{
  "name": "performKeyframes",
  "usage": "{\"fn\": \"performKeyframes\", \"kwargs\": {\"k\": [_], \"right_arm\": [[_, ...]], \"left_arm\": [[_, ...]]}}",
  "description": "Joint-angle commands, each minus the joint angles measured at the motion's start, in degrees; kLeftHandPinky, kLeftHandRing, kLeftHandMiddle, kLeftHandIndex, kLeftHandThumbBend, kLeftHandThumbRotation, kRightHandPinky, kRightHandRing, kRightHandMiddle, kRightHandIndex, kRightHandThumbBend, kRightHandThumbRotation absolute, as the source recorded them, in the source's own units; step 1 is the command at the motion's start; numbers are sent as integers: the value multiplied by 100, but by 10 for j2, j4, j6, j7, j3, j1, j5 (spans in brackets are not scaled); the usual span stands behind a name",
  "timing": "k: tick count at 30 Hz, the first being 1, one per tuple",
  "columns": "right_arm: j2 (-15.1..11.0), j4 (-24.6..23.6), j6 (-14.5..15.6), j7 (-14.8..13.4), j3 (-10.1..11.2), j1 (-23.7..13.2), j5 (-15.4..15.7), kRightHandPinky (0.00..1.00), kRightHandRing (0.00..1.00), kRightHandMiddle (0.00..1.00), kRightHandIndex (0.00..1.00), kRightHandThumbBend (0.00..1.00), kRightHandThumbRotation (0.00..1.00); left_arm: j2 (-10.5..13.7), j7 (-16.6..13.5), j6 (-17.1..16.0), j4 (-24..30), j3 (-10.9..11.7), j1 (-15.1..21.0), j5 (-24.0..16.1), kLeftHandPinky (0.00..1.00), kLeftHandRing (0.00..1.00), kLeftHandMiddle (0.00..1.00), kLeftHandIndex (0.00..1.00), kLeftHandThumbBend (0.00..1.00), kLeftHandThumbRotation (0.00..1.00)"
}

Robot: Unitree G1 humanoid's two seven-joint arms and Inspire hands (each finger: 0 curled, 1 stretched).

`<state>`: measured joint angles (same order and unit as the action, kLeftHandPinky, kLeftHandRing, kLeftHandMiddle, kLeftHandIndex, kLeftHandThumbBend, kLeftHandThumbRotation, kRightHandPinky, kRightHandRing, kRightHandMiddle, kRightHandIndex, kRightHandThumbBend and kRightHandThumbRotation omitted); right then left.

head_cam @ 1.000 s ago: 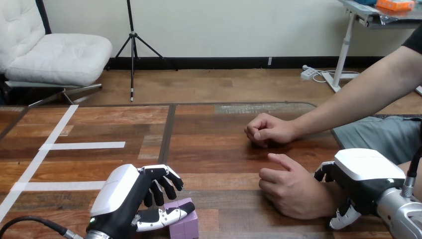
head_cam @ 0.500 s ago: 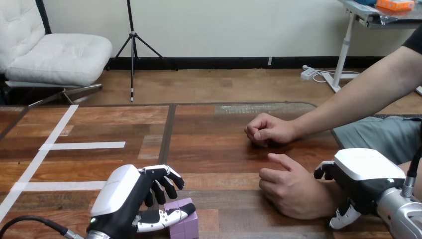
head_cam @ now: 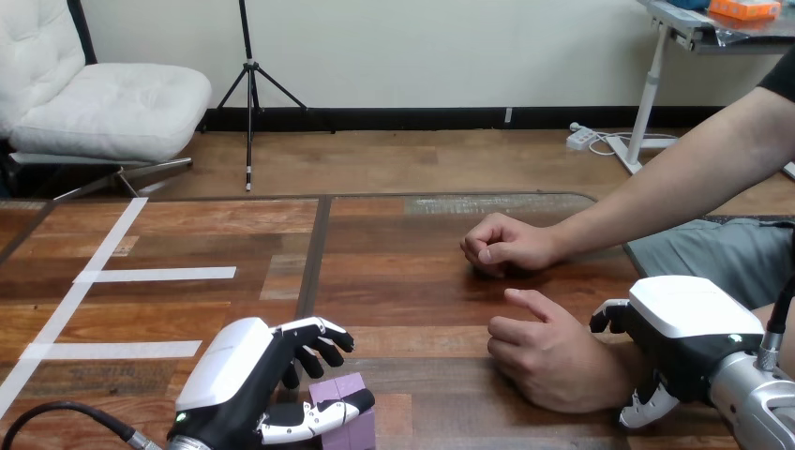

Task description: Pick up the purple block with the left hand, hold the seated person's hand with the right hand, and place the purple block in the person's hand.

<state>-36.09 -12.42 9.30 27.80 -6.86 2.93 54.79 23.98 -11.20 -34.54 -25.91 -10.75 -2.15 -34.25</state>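
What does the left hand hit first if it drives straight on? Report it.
The purple block, sitting between the left hand's thumb and curled fingers; past it, probably the person's nearer hand, though depth is unclear.

Wood table (head_cam: 403, 281) w/ white tape strips (head_cam: 159, 274) at left.

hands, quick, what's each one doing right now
left hand: partly open and opening, thumb against the purple block
right hand: mostly open, beside the person's wrist
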Motion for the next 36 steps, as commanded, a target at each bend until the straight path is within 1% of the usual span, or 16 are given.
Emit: {"fn": "performKeyframes", "kwargs": {"k": [1, 5, 10, 14, 19, 25, 36], "right_arm": [[-13, -12, -5, -14, 6, -18, -1, 80, 80, 81, 79, 79, 8], [-13, -12, -4, -14, 6, -19, 1, 80, 80, 81, 79, 79, 9], [-13, -13, -2, -11, 5, -20, 2, 80, 80, 81, 80, 79, 9], [-13, -11, -6, -17, 8, -19, -3, 80, 80, 81, 80, 80, 9], [-14, -11, -7, -15, 9, -19, -5, 80, 80, 81, 80, 80, 9], [-13, -12, -4, -13, 8, -20, -2, 80, 80, 81, 80, 79, 10], [-14, -17, -8, -16, 10, -17, -4, 80, 80, 81, 79, 79, 9]], "left_arm": [[18, 16, 11, 28, -6, 36, -10, 53, 65, 69, 70, 80, 57], [23, 41, 30, 39, -10, 35, -15, 54, 67, 72, 73, 83, 60], [28, 64, 48, 50, -14, 35, -19, 57, 71, 76, 78, 88, 62], [34, 87, 66, 61, -19, 35, -27, 60, 74, 80, 81, 91, 62], [34, 100, 79, 70, -21, 34, -32, 63, 77, 83, 84, 94, 62], [35, 111, 93, 82, -22, 32, -36, 62, 75, 81, 83, 94, 60], [36, 129, 114, 94, -24, 32, -38, 55, 69, 74, 77, 89, 55]]}}
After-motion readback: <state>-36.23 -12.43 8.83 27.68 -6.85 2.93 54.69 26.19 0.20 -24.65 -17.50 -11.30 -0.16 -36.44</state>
